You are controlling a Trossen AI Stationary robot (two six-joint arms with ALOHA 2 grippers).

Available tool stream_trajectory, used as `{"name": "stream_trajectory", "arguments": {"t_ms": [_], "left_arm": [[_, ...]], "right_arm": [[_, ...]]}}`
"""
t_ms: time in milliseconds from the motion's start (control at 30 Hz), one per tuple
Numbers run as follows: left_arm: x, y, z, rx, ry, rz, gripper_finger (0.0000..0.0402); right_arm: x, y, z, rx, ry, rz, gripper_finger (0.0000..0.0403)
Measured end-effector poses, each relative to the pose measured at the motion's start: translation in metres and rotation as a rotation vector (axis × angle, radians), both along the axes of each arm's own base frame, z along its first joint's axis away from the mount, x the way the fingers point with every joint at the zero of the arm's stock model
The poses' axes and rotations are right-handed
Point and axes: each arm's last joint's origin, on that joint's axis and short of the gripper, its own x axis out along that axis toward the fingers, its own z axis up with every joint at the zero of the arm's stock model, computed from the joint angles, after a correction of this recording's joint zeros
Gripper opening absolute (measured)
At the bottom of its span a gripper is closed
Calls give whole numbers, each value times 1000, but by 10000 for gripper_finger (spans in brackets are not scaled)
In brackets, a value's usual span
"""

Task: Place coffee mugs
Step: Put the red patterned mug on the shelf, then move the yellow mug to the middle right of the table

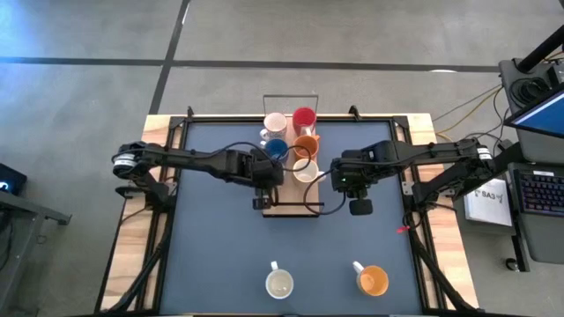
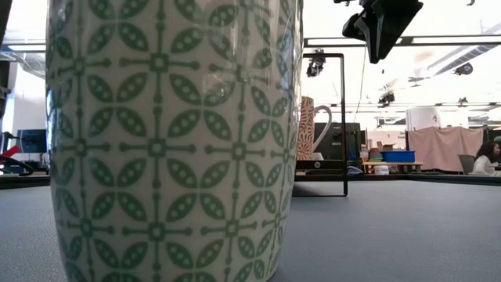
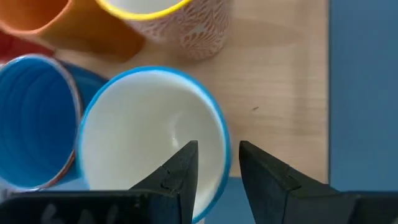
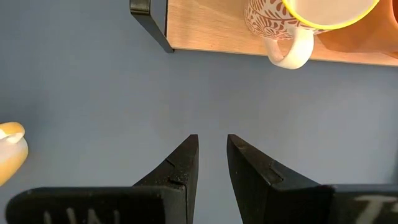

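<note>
White mug with blue rim (image 3: 152, 134) sits on wood tray (image 3: 280, 81), centre of high view, touching blue mug (image 3: 34, 118). My left gripper (image 3: 214, 171) straddles its rim, jaws parted, nothing held. Advise lifting straight clear. Right gripper (image 4: 211, 162) idles empty, jaws narrowly apart, right of tray.

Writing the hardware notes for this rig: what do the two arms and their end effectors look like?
Both are slim black jointed arms with loose black cables looping alongside them. The left arm has a silvery metal joint at its base end. Each tip carries a boxy black housing: the left end effector and the right end effector each have two dark, wedge-shaped fingers tapering to narrow tips. No markings readable.
</note>
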Motion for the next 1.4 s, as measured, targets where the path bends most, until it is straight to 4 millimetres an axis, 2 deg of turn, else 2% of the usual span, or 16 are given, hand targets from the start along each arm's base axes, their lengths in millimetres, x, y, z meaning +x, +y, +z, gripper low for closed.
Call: {"name": "stream_trajectory", "arguments": {"t_ms": [133,1200,1300,1400], "left_arm": [[3,-1,1,-43,-31,-28,100],[13,3,8,-12,-150,-70,100],[12,3,12,-11,-152,-69,100],[12,2,30,-10,-174,-70,100]], "right_arm": [[0,0,0,0,0,0,73],[0,0,0,0,-1,0,73],[0,0,0,0,-1,0,73],[0,0,0,4,-1,-14,73]]}}
